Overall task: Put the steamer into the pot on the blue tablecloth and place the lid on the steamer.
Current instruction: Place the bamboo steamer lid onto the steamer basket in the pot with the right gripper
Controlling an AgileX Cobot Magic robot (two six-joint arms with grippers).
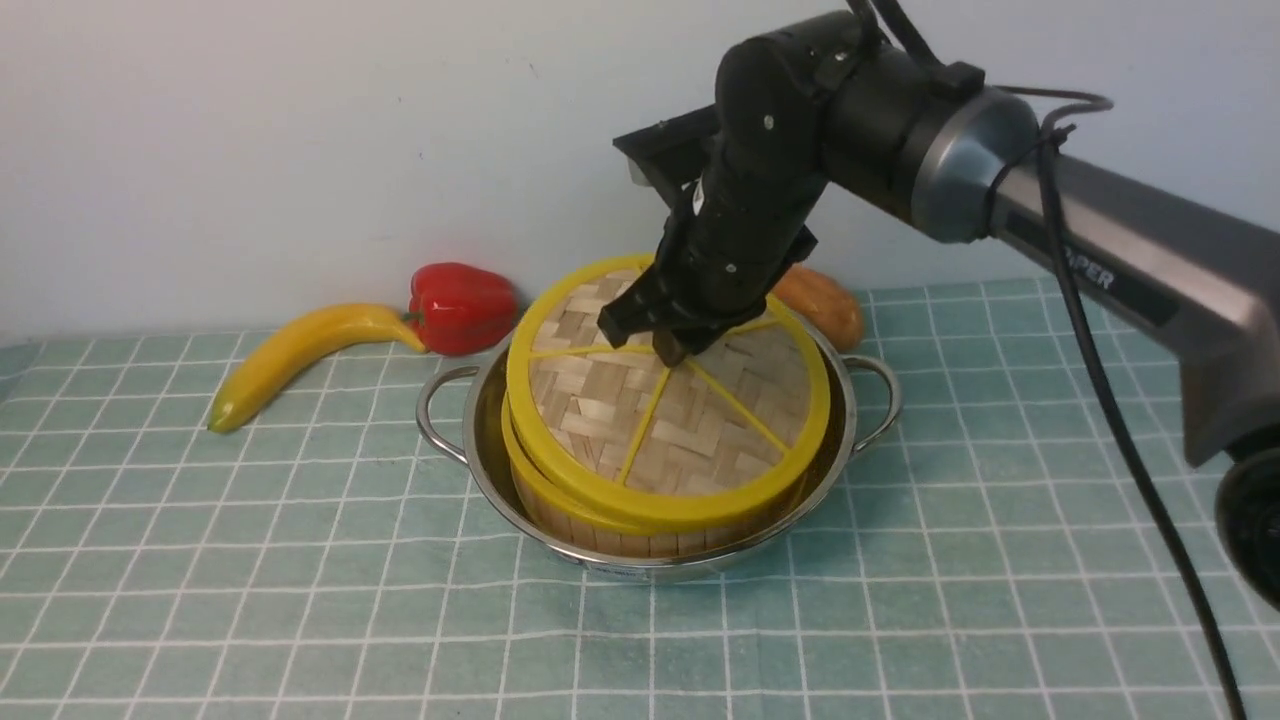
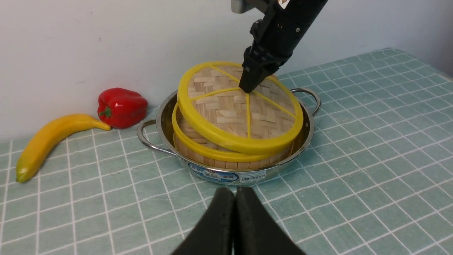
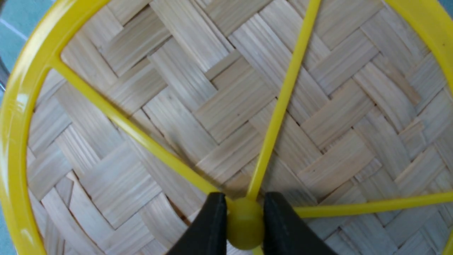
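The steel pot point(image 1: 480, 440) stands on the blue tablecloth point(image 1: 300, 560), with the steamer point(image 1: 590, 530) inside it. The woven lid point(image 1: 610, 400) lies tilted over the steamer, its left side raised above the steamer's rim, as also seen in the left wrist view point(image 2: 226, 113). My right gripper point(image 1: 668, 350) is shut on the lid's yellow centre knob point(image 3: 245, 223), one black finger on each side. The left gripper point(image 2: 235, 198) is shut and empty, high over the cloth in front of the pot point(image 2: 212, 173); it is out of the front view.
A banana point(image 1: 290, 355) and a red pepper point(image 1: 460, 305) lie to the left behind the pot. A brown vegetable point(image 1: 825, 305) lies behind the pot on the right. A white wall runs along the back.
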